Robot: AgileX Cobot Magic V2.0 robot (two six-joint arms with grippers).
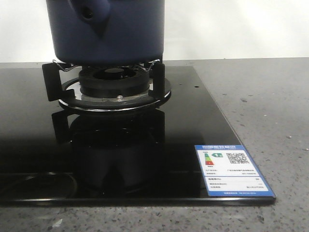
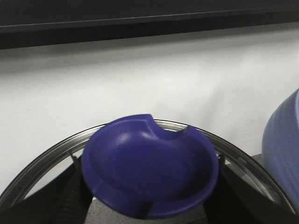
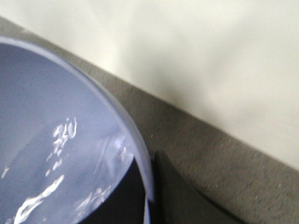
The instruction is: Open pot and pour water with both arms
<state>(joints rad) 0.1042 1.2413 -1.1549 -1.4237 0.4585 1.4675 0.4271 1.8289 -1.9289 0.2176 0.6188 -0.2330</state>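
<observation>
On burner, upright pot [image 1: 106, 34]

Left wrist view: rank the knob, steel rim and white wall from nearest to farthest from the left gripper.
1. The knob, centre, flanked by the left gripper fingers.
2. The steel rim, ringing the knob just beyond it.
3. The white wall, far behind both.

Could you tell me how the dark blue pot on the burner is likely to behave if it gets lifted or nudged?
The pot looks rigid with matte sides, so probably not slippery. It rests on the narrow prongs of the burner stand, so a sideways push might tip or slide it. The right wrist view shows liquid glinting inside a separate light blue vessel, so that one may be heavy and slosh.
</observation>
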